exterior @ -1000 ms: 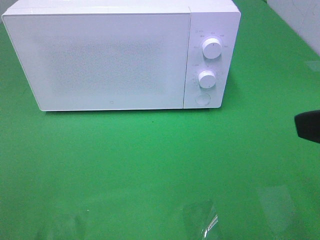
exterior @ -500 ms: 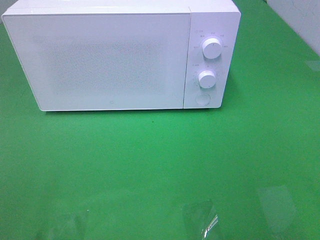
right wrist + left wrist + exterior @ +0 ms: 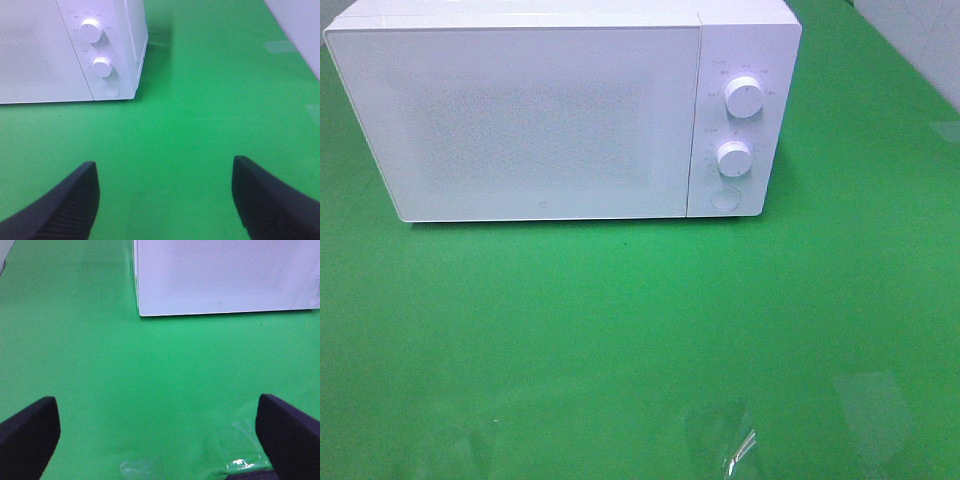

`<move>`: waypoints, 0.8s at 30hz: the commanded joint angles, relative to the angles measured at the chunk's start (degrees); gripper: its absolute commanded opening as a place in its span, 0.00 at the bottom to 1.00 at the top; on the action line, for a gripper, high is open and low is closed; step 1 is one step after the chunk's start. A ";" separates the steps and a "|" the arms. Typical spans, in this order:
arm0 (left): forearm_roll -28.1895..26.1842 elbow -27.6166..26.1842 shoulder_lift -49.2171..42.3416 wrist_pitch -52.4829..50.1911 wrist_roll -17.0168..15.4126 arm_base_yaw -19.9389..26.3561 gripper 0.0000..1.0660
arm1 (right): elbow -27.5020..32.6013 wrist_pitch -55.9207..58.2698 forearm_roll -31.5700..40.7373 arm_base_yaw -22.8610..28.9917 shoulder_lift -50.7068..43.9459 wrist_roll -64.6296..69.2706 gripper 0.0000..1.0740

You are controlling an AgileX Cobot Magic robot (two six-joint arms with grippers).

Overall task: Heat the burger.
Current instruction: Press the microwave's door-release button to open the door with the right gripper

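Since the burger shows in none of my views and may sit inside the shut microwave (image 3: pixel 560 115) at the far edge of the desk (image 3: pixel 620 330), I judge the right gripper (image 3: pixel 165 195), jaws apart and empty, nearer its dials (image 3: pixel 744 97) than the equally spread, empty left gripper (image 3: pixel 159 435).

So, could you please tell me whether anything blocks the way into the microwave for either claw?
Yes: the microwave has its door shut across the front. Nothing else visible stands on the green table before the left claw or the right claw, both open and empty. No burger shows in any view.
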 commanded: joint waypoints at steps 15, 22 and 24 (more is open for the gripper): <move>-0.23 0.06 -0.92 -0.57 0.06 0.17 0.92 | 1.15 1.60 -0.40 -0.17 -1.89 -0.80 0.67; -0.23 0.06 -0.92 -0.57 0.06 0.17 0.92 | 1.15 1.60 -0.34 -0.11 -1.89 -0.74 0.67; -0.23 0.06 -0.92 -0.57 0.06 0.17 0.92 | 1.15 1.49 -0.06 -0.11 -1.78 -0.74 0.67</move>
